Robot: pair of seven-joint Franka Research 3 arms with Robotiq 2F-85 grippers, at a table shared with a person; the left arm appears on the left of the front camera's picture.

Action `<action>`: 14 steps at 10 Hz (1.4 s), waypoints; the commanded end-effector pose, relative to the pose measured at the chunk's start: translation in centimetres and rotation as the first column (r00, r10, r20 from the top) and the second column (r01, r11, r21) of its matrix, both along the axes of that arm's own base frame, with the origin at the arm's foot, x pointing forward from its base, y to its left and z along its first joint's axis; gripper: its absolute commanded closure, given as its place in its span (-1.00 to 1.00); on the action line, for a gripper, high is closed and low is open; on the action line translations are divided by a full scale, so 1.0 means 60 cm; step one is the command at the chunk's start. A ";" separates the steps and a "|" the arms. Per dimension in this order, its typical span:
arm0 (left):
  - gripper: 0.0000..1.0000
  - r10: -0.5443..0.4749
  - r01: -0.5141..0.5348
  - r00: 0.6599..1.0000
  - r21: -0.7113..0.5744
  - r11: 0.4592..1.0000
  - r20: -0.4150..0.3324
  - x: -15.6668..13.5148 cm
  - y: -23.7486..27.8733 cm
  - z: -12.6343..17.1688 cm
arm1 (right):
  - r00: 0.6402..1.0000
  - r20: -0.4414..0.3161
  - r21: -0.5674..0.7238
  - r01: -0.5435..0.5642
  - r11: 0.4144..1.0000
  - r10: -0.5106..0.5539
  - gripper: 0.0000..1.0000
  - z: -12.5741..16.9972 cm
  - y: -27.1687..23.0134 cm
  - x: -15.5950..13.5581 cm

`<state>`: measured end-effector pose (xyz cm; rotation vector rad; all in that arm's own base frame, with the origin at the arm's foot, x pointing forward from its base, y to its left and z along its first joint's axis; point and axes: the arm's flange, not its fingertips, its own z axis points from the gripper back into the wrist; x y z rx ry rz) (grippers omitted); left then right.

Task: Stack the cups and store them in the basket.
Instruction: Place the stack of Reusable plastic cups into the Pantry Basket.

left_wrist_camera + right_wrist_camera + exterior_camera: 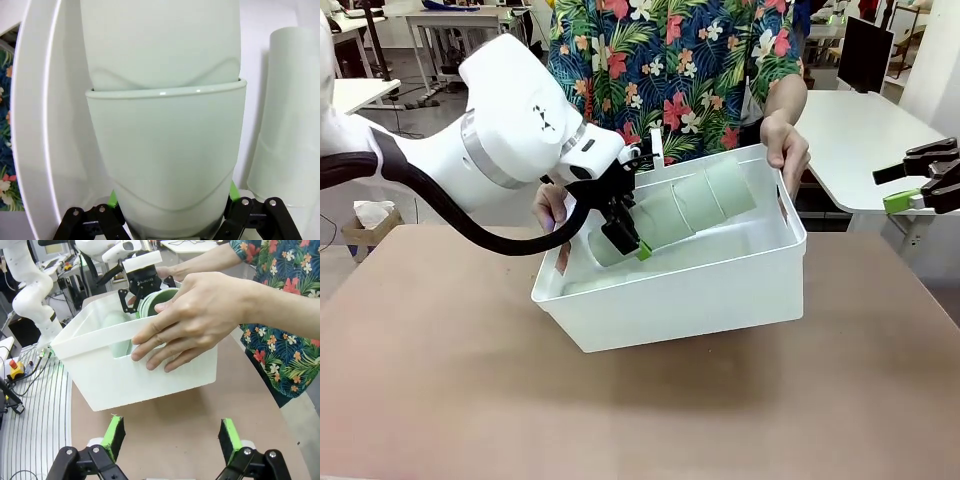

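The white basket [700,300] is tilted toward me, and a person's hands [785,145] hold it at both ends. A nested stack of pale mint-green cups [705,205] lies slanted inside it. My left gripper [630,240] is shut on the stack's lower end. In the left wrist view the held cups [165,150] rise between the fingers, with another cup [287,125] beside them and the basket wall [35,125] on the left. My right gripper [172,437] is open and holds nothing, and it hangs off the table's right side [910,185]. The right wrist view shows the basket [125,380] and a hand [200,315] on its rim.
The brown table [470,400] stretches bare in front of the basket. The person in a flowered shirt [670,60] stands at the far edge. A white desk [860,140] stands behind on the right.
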<state>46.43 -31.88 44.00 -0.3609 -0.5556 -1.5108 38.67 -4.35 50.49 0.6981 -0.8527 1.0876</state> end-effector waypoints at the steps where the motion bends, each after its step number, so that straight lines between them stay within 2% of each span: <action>1: -0.68 0.038 -0.038 0.999 0.043 0.998 0.016 -0.008 -0.013 -0.010 | 1.000 0.013 0.028 0.006 1.000 -0.006 -1.00 0.002 0.003 -0.001; 8: -0.68 0.060 -0.062 0.998 0.087 0.994 0.026 -0.009 -0.037 -0.043 | 1.000 0.013 0.028 0.006 1.000 -0.006 -1.00 0.002 0.003 -0.001; 9: -1.00 0.044 -0.046 0.999 0.080 0.996 0.018 -0.015 -0.038 -0.041 | 1.000 0.013 0.028 0.006 1.000 -0.006 -1.00 0.002 0.003 -0.001; 14: -1.00 0.033 -0.033 0.999 0.061 0.998 0.005 -0.019 -0.023 -0.011 | 1.000 0.013 0.028 0.006 1.000 -0.006 -1.00 0.002 0.003 -0.001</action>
